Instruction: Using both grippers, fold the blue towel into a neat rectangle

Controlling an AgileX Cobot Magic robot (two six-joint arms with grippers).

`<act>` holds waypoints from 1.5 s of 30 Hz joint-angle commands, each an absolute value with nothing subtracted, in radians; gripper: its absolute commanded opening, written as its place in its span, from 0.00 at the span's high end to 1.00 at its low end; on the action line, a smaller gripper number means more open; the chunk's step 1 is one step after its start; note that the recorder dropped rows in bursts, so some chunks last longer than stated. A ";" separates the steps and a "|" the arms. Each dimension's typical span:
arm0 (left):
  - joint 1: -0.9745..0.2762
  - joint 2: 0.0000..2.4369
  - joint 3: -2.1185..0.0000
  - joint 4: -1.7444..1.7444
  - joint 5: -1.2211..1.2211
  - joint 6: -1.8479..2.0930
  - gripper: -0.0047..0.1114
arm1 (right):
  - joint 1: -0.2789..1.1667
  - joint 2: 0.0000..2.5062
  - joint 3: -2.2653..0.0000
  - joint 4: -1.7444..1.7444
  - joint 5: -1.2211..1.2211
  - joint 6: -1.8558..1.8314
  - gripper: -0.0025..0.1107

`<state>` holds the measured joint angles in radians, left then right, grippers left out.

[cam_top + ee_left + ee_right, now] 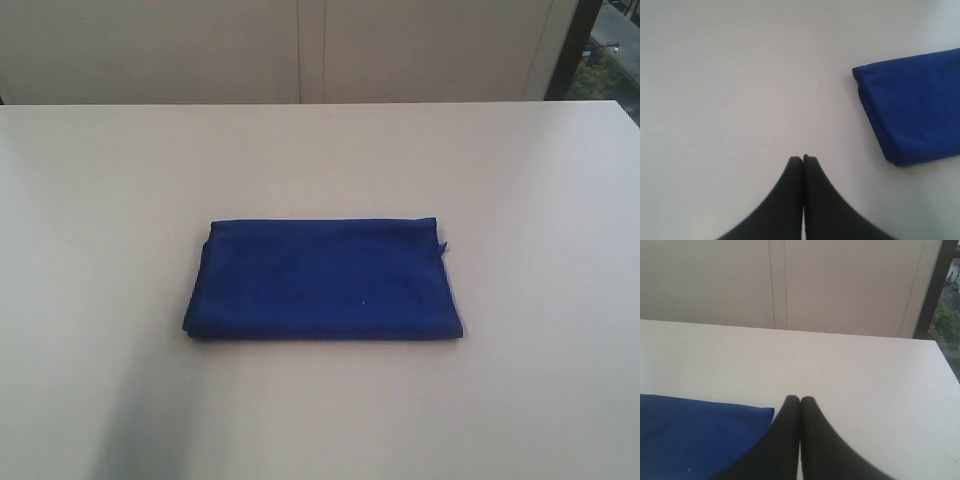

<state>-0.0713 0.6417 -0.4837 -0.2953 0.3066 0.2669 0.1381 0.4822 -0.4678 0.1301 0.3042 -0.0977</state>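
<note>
Finds towel (322,280) folded flat at middle of table (520,200). Puts left gripper (803,158), fingers pressed together and empty, over bare table apart from towel; right gripper (800,398), likewise together, up high, away from towel.

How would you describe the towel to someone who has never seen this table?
A wide pale table fills the view. Near its middle lies the blue towel, folded into a flat rectangle. Its deep blue stands out against the pale surface.

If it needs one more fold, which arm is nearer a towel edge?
Hard to say: the right claw, shut, is up high, away from the blue towel; the left claw, also shut, is over bare table.
</note>
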 commanded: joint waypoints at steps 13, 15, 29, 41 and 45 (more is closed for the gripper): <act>-0.069 0.635 -0.480 -0.307 0.307 0.268 0.96 | 0.110 0.351 -0.436 0.121 0.282 -0.107 0.98; -0.069 0.635 -0.480 -0.307 0.307 0.268 0.96 | 0.081 0.308 -0.414 0.123 0.282 -0.103 0.98; -0.069 0.635 -0.480 -0.307 0.307 0.268 0.96 | -0.050 0.183 -0.311 0.128 0.283 -0.021 0.98; -0.069 0.635 -0.480 -0.307 0.307 0.268 0.96 | -0.050 0.179 -0.264 -0.021 0.281 -0.021 0.98; -0.069 0.635 -0.480 -0.307 0.307 0.268 0.96 | -0.050 0.152 -0.212 -0.031 0.281 -0.021 0.98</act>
<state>-0.0713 0.6417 -0.4837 -0.2953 0.3046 0.2669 -0.0412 0.1734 -0.2456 -0.0060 0.2859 -0.0242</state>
